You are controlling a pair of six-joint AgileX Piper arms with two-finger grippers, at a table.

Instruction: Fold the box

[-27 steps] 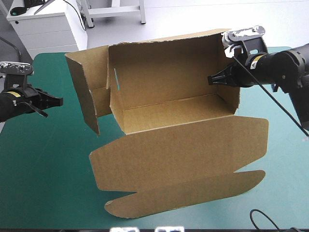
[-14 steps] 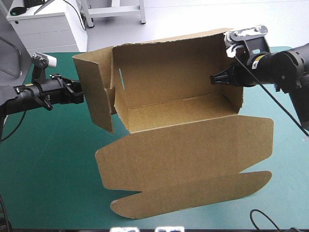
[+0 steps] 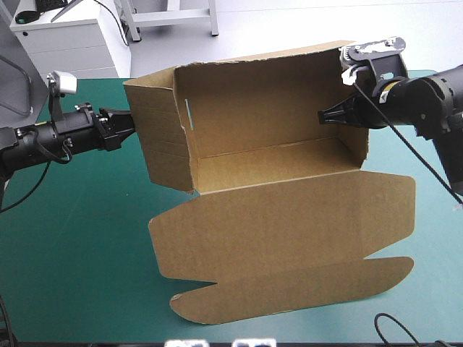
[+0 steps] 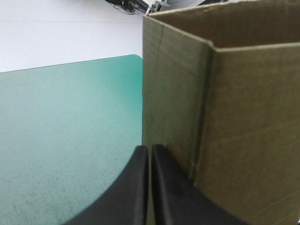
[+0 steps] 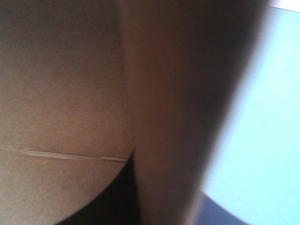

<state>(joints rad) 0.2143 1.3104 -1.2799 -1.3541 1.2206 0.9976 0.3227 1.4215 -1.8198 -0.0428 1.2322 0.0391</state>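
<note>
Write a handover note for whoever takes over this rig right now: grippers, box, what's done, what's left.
Left gripper: fingers shut, tips against the outside of the left end wall of the box.
Right gripper: shut on the right end wall, one finger inside.
Box: mid-table on the teal-green cover, with the back wall and both end walls standing.
Done: walls raised.
Left: the long front panel and its tuck flap lie flat toward the near edge; they probably need folding and tucking next.
</note>
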